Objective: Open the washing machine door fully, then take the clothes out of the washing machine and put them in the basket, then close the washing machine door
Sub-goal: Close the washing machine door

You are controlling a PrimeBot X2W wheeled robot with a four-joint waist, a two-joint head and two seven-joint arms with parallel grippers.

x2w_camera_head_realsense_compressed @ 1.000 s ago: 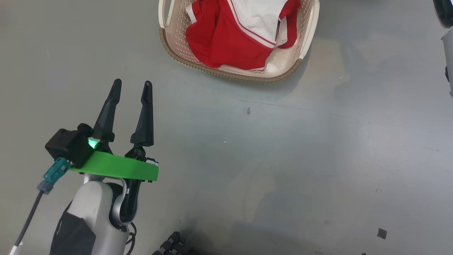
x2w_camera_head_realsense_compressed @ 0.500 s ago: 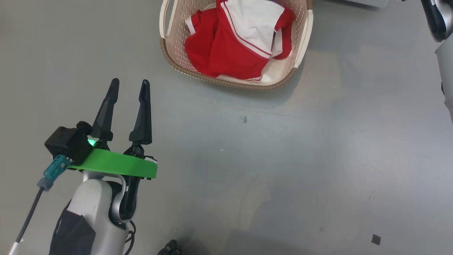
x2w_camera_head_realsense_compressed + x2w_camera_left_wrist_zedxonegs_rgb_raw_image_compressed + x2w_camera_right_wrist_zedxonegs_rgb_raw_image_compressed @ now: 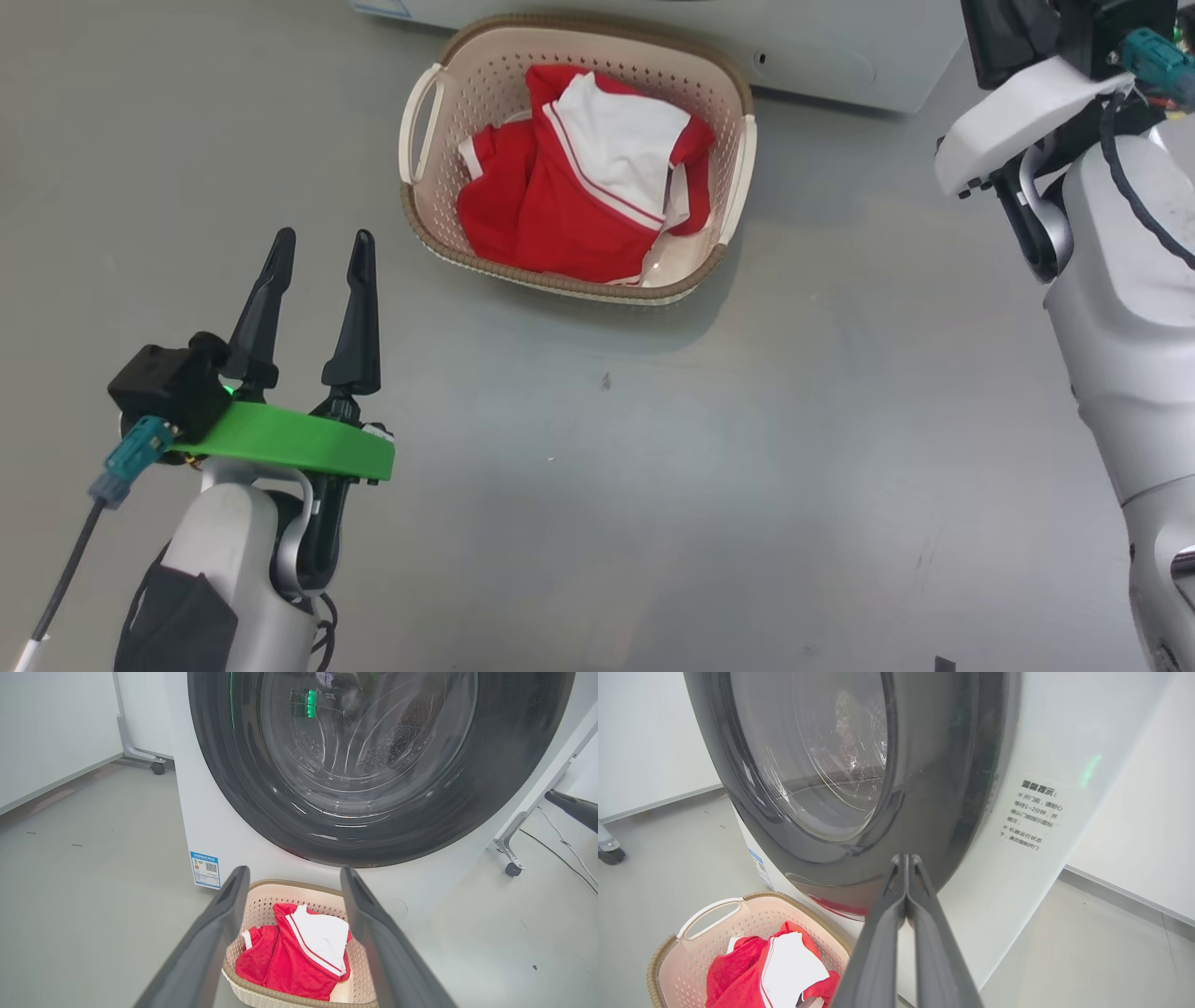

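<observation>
The washing machine (image 3: 205, 826) stands with its door (image 3: 373, 826) lying flat against the white front, black rim around clear glass. On the floor in front sits the cream basket (image 3: 425, 201) holding the red and white clothes (image 3: 560, 215). My left gripper (image 3: 321, 238) hovers open and empty to the basket's left; in its wrist view its fingers frame the basket (image 3: 261, 896). My right gripper (image 3: 906, 858) is shut on nothing and points at the door's (image 3: 822, 765) lower right rim. I cannot tell whether it touches. The right forearm (image 3: 1120, 280) rises at the right.
Open grey floor (image 3: 747, 467) spreads in front of the basket and between my arms. Castored frame legs (image 3: 156, 767) (image 3: 512, 868) stand on both sides of the machine, with a cable (image 3: 560, 844) on the floor at the right. A blue label (image 3: 205, 868) marks the machine's front.
The head camera has shifted: the basket sits lower in the picture, and the machine's base and my right arm have come into view. The left gripper stays open.
</observation>
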